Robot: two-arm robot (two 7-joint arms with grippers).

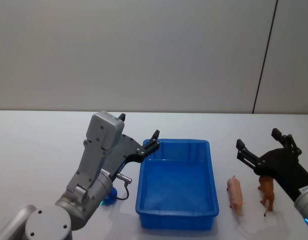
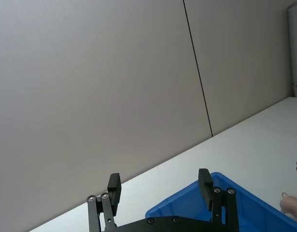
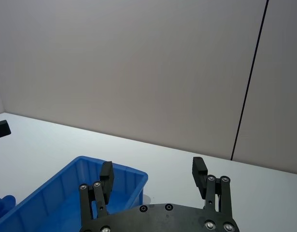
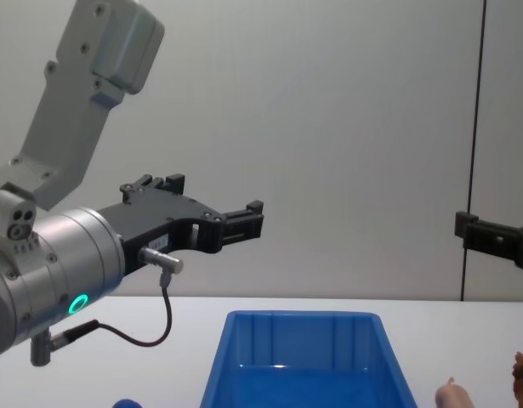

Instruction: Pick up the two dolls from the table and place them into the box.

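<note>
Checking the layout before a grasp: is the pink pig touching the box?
Apart. The head view shows a strip of bare table between the pig and the box.

Bright, even light comes from overhead — the table (image 1: 43,150) shows only faint, soft-edged shadows hugging the near side of the box (image 1: 176,220). A pale sheen lies on its glossy floor — mild, by the far wall.

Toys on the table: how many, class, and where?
3. A pink pig lies just right of the box; a reddish-brown animal stands farther right; a blue toy sits left of the box, partly hidden behind the left arm.
</note>
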